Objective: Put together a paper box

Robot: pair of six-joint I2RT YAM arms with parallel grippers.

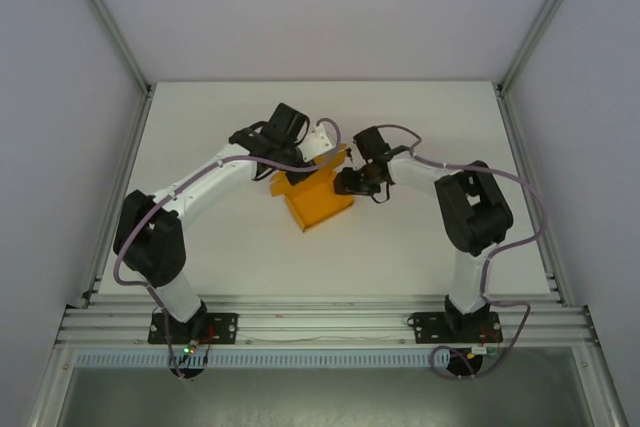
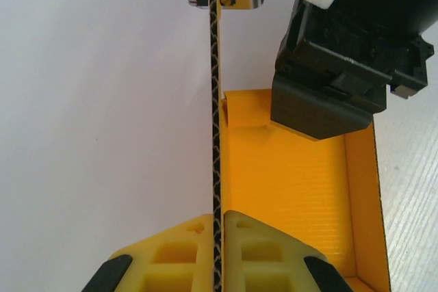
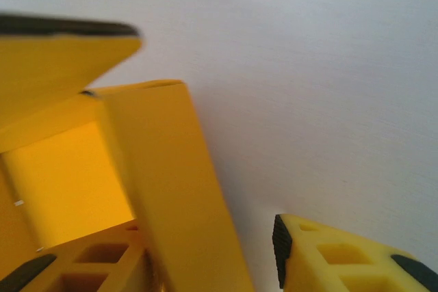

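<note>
At table centre, the bright orange thin-card paper box [image 1: 318,205] sits half-formed, one wall pinched edge-on by the tightly closed left gripper [image 2: 217,237] at 12 o'clock, the part-open right gripper [image 3: 205,254] at 2 o'clock straddling another, which could buckle or slip if squeezed askew.

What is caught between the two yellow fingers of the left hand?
A thin card wall of the orange paper box, seen edge-on in the left wrist view; the left hand has its fingers shut on it.
</note>
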